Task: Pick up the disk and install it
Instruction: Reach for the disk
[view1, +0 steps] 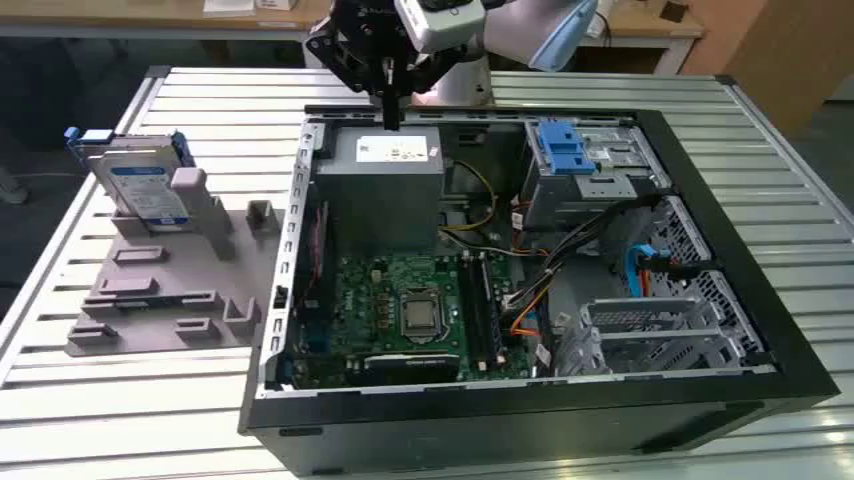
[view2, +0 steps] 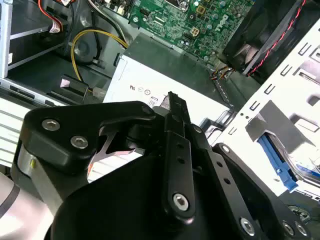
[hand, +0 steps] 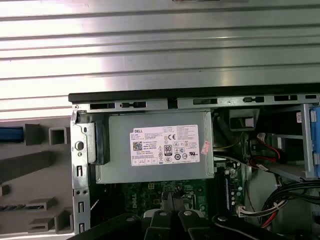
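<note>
Closest to the lens in the exterior view is the black outer wall of the open computer case, which lies on its side on a slatted metal table. At the exterior view's left, outside the case, a grey fixture with raised blocks and slots lies flat on the table. The disk stands on edge in a slot at the fixture's far end, with its blue-and-white label facing the camera and its blue bracket showing along the top. Nothing touches it, and it is well apart from the arm. Moving right into the case, a grey power supply with a white sticker fills the far corner, and the green motherboard lies nearer the camera. The gripper hangs pointing down over the far edge of the power supply, just above it. Its fingers are drawn together with nothing between them. Both wrist views look past the black fingers onto the same grey box. Further right, a blue ribbed latch sits on top of a metal bay, coloured cables run across the floor of the case, and a perforated drive cage lies at the exterior view's right.
</note>
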